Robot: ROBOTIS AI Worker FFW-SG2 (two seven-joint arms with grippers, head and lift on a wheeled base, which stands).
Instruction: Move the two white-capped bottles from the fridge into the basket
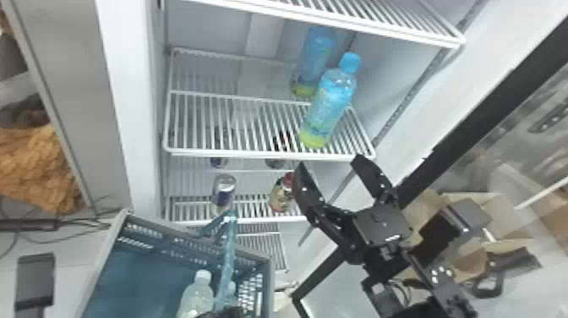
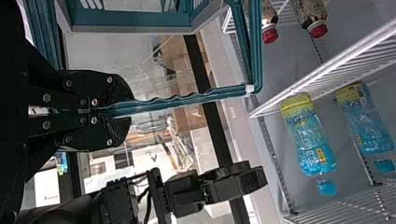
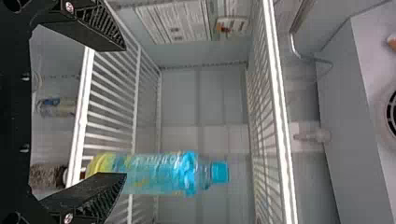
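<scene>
Open fridge (image 1: 134, 105) — right hand (image 1: 329, 163) aimed in, fingers spread, two blue bottles (image 1: 327, 108) ahead; left hand (image 1: 226, 313) clenching the handle (image 1: 227, 262) — two white-capped bottles (image 1: 197, 298) near it, in the basket (image 1: 126, 279).

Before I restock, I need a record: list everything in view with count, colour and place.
blue-capped bottles: two, blue and yellow-green, on a fridge shelf
wire shelves: several, white, in the fridge
red-capped bottles: at least two, dark, a shelf lower
can: at least one, silver and purple, lower shelf
basket: one, blue-grey, before the fridge
white-capped bottles: two, pale, in the basket
boxes: several, brown, right
shaggy thing: one, orange-brown, left
left gripper: one, black, on the basket's handle
right gripper: one, black, fingers open, before the fridge
</scene>
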